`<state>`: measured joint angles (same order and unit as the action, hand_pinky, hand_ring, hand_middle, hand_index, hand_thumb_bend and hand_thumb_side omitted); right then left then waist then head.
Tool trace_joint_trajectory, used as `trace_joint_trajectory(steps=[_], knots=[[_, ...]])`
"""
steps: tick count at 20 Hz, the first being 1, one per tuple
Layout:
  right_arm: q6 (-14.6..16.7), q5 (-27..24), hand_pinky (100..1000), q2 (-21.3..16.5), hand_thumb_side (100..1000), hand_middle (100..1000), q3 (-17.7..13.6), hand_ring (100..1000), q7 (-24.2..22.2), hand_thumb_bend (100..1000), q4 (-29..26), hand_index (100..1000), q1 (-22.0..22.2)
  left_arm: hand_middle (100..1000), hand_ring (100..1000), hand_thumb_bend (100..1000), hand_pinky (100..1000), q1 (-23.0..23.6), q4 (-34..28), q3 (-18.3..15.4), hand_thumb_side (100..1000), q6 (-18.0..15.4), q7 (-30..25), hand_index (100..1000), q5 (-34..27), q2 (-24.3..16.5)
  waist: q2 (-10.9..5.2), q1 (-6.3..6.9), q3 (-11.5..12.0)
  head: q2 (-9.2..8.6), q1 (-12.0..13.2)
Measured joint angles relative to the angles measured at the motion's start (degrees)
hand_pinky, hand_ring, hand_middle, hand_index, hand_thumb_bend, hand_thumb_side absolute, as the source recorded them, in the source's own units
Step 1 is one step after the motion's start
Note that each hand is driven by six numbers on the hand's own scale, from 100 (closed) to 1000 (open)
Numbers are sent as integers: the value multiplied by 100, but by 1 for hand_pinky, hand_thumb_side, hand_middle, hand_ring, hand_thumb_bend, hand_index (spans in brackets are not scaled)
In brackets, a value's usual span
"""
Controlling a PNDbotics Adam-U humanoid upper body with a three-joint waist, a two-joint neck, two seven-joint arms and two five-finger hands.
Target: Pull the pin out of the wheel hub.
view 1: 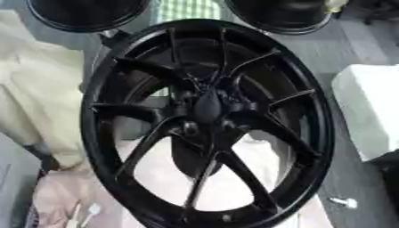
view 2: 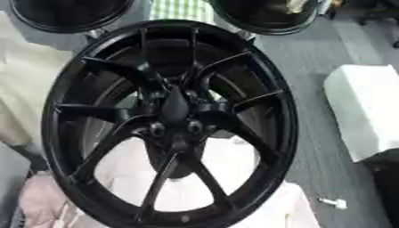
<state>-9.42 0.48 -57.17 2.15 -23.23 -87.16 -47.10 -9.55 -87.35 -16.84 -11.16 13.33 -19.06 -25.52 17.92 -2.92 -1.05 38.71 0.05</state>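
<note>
A large black spoked wheel (view 1: 206, 120) fills both views, standing tilted with its face toward me. At its centre is the hub (view 1: 207, 107), a dark oval bulge ringed by round bolt holes (view 2: 156, 129). I cannot make out a pin against the black hub. Neither of my hands shows in either view.
Two more black round rims (view 1: 86, 13) (view 1: 284, 15) stand at the top. Cream cloth (view 1: 35, 89) lies left and pale pink cloth (view 1: 168, 178) shows through the spokes. A white box (view 1: 372, 111) sits right on grey floor, with a small white object (view 2: 333, 203) near it.
</note>
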Motion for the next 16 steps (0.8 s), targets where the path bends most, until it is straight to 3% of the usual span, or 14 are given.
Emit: trace_joint_trajectory(steps=[2,4,6,7,8,9,11,14,16], knots=[[4,50,789,-191,100,331,-389,615,404,400,139,532,547,597,663,670,785,0,-2,-25,579,-17,21,747,-1,-18,13,23,-23,-6,33],[20,98,805,-295,113,430,-722,687,761,419,297,631,997,597,663,670,785,0,-2,-37,579,-27,36,747,-3,-18,24,40,-45,-8,57],[61,201,833,-321,383,587,-1012,775,1051,540,451,757,1373,597,663,669,785,0,-2,-58,578,-35,54,747,-3,-18,31,49,-70,-11,84],[104,278,857,-321,476,695,-1140,821,1171,632,517,810,1524,597,663,669,785,0,-2,-66,578,-38,59,747,-4,-18,35,58,-79,-12,89],[161,349,871,-321,506,746,-1254,853,1270,638,575,831,1653,597,663,669,785,0,-2,-69,577,-43,67,747,-4,-18,36,70,-85,-14,92],[218,400,891,-318,605,831,-1350,893,1355,537,628,868,1754,597,663,670,785,0,-2,-71,577,-47,74,747,-5,-18,36,78,-91,-25,94],[295,436,899,-304,720,868,-1518,908,1565,438,722,895,1884,597,664,670,785,0,-2,-74,576,-54,82,747,-7,-18,36,87,-98,-36,103],[327,360,897,-249,724,855,-1654,898,1924,412,784,889,1946,597,664,670,784,0,-2,-94,576,-57,85,747,-9,-18,36,97,-98,-59,106],[311,236,886,-223,619,795,-1692,867,2148,456,783,855,1945,597,664,670,784,0,-3,-101,576,-57,85,747,-10,-18,36,103,-94,-59,107]])
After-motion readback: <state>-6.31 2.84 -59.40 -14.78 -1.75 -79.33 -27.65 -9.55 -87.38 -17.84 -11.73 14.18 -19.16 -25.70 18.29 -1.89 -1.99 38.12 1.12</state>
